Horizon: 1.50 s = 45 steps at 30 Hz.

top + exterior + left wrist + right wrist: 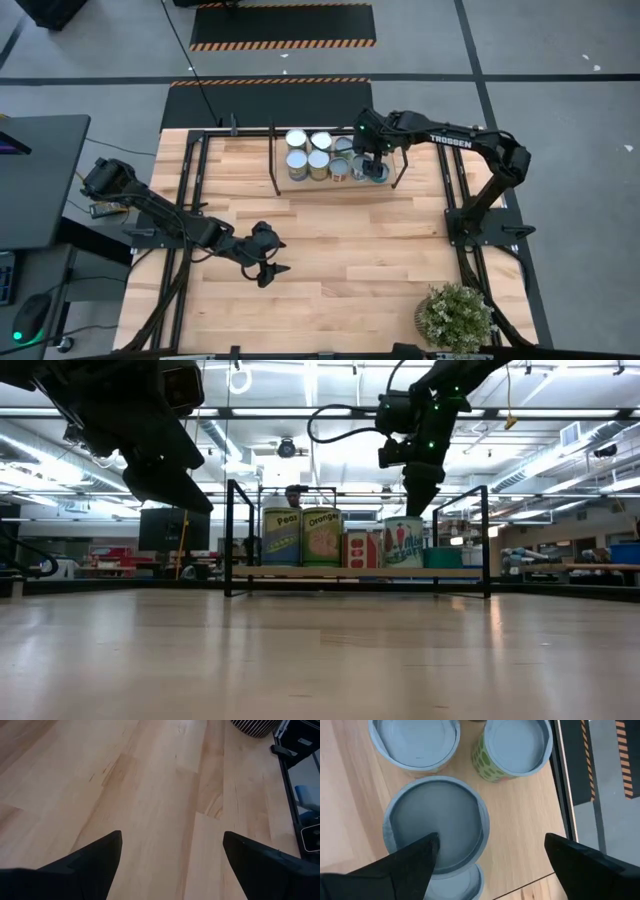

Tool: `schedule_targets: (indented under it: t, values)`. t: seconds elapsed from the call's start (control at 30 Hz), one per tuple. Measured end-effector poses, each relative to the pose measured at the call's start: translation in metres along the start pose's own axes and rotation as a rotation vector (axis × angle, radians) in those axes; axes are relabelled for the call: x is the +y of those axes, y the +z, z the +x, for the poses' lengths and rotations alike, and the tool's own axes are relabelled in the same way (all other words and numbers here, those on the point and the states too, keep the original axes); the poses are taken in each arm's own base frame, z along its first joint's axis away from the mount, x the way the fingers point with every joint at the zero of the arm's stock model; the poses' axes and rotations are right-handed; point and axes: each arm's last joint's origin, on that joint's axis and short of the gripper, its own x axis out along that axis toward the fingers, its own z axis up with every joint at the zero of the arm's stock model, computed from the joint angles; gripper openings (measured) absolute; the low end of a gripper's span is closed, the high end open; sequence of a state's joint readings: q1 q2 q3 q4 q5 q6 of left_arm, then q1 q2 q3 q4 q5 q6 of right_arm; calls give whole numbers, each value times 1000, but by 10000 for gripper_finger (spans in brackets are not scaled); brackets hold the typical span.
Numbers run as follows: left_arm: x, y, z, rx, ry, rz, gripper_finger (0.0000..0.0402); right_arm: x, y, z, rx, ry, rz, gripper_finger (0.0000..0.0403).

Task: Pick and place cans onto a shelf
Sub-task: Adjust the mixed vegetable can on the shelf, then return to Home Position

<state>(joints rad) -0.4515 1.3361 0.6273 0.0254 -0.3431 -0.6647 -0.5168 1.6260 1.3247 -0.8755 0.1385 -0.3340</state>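
Behind shelf (360,572), low view: person (293,494).

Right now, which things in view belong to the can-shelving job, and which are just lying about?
Job:
cans, grouped on the shelf
shelf
right gripper, open above the cans at the shelf's right end
left gripper, open over bare table

Lying about:
potted plant, at the table's corner
table

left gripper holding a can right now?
No. In the left wrist view the left gripper has open fingers with only the bare tabletop between them.
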Motion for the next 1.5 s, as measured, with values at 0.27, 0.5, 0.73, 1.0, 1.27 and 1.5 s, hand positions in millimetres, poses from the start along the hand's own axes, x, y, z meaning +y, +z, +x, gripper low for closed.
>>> schedule_targets:
  t: [0.27, 0.5, 0.73, 1.0, 1.27, 1.5]
  values:
    - [0, 0, 0, 0, 1, 5, 354, 0, 8, -10, -48, -26, 13, 373]
    - [1, 1, -1, -55, 76, 105, 354, 1, 1, -46, -235, 16, 102, 373]
    - [-1, 7, -14, -166, 172, 178, 354, 31, -32, -52, -400, 77, 118, 373]
    - [4, 27, -49, -277, 148, 159, 354, 72, -66, -67, -635, 151, 119, 373]
    - [16, 15, -50, -433, 149, 139, 354, 104, -97, -59, -813, 220, 141, 373]
    - [39, -11, -49, -537, 99, 74, 354, 123, -120, -45, -881, 239, 149, 373]
